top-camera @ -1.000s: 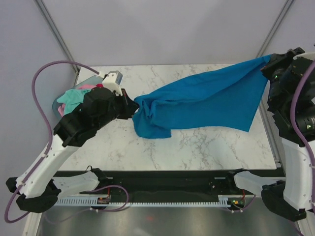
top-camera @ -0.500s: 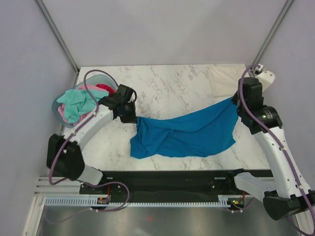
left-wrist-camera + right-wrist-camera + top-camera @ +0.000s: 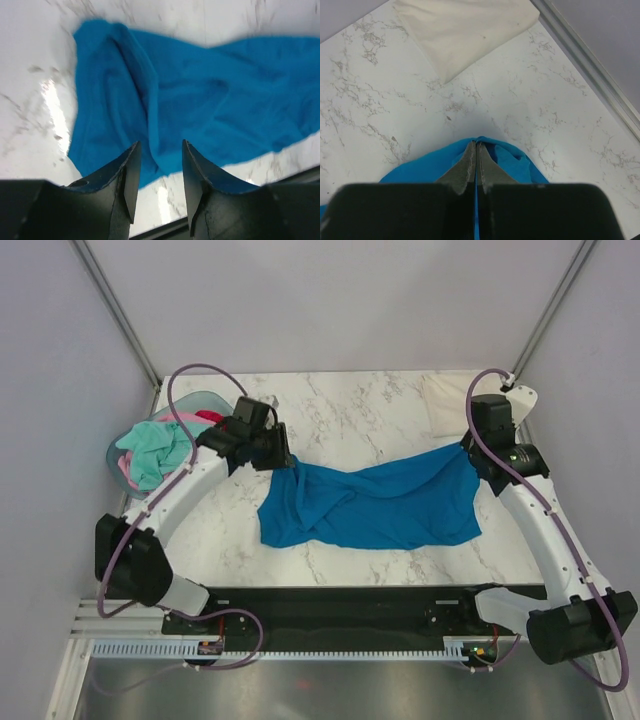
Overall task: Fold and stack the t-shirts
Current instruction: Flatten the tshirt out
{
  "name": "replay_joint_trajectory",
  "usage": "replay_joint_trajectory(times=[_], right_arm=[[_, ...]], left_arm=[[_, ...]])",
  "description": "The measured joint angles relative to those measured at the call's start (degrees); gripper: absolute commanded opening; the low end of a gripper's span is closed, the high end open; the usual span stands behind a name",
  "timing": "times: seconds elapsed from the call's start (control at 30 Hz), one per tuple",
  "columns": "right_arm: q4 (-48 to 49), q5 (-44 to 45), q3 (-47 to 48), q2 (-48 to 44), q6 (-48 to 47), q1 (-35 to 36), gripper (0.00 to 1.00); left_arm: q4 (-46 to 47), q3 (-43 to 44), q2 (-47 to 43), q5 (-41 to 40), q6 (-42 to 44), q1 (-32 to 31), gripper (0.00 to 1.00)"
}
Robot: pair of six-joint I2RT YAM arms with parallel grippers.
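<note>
Bright blue cloth t-shirt (image 3: 370, 505): spread rumpled on white marble table (image 3: 340, 405).
Left gripper (image 3: 159, 170): jaws parted, empty, above t-shirt.
Right gripper (image 3: 476, 160): jaws pinched on t-shirt's edge.

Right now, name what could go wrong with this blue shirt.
The left tool hangs open over the bunched end of the blue shirt, so a pull by the right tool, shut on its other corner, may drag it, not flatten it. That pull could also disturb the folded cream shirt close beyond.
</note>
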Motion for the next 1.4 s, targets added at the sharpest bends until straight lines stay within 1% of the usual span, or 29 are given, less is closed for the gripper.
replay_joint_trajectory(times=[0.1, 0.2, 0.27, 0.37, 0.53, 0.73, 0.93, 1.07, 1.1, 1.17, 1.2, 1.23, 1.3, 1.33, 1.4], right_arm=[[1.5, -1.7, -1.0, 0.2, 0.0, -0.3, 0.0], [2.2, -3.7, -1.9, 0.7, 0.0, -0.3, 0.0], [2.3, -4.8, -2.2, 0.9, 0.0, -0.3, 0.0], [2.5, -6.0, -2.2, 0.8, 0.0, -0.3, 0.0], [2.8, -7.2, -2.7, 0.4, 0.0, -0.3, 0.0], [3.1, -7.7, -3.3, -0.2, 0.0, -0.3, 0.0], [3.2, -8.5, -3.3, -0.3, 0.0, -0.3, 0.0], [3.2, -8.5, -3.4, -1.2, -0.1, -0.7, 0.0], [3.2, -8.5, -3.4, -1.4, -0.1, -0.8, 0.0], [3.2, -8.5, -3.4, -1.9, -0.1, -1.0, 0.0], [3.2, -8.5, -3.4, -2.1, -0.1, -1.0, 0.0], [3.2, -8.5, -3.4, -2.2, -0.1, -1.0, 0.0], [3.2, -8.5, -3.4, -2.3, -0.1, -1.0, 0.0], [3.2, -8.5, -3.4, -2.3, -0.2, -1.1, 0.0], [3.2, -8.5, -3.4, -2.3, -0.2, -1.1, 0.0]], left_arm=[[2.0, -11.6, -7.3, 2.4, 0.0, -4.9, 0.45], [4.6, -21.8, -11.4, 4.6, -0.3, -9.7, 0.45], [6.4, -27.1, -12.5, 4.8, -0.9, -10.8, 0.46], [9.1, -31.4, -12.7, 4.7, -1.4, -10.8, 0.46], [15.4, -33.6, -12.7, 5.8, -1.8, -11.8, 0.46], [21.0, -33.9, -10.8, 6.1, -2.5, -13.5, 0.45], [22.7, -33.9, -5.6, 5.8, -3.2, -13.6, 0.46], [22.7, -33.9, -4.0, 5.5, -3.8, -13.7, 0.45], [22.6, -33.9, -4.0, 5.4, -3.9, -13.8, 0.43], [22.5, -33.6, -4.0, 5.1, -4.1, -13.9, 0.33], [22.5, -33.2, -3.8, 5.0, -4.3, -13.9, 0.27], [22.5, -32.9, -3.6, 4.9, -4.3, -13.9, 0.14], [22.4, -31.7, -2.8, 4.5, -4.8, -13.9, 0.04], [22.1, -31.0, -2.3, 4.3, -4.9, -13.9, 0.02], [19.8, -28.4, -1.5, 3.8, -4.9, -13.9, 0.02]])
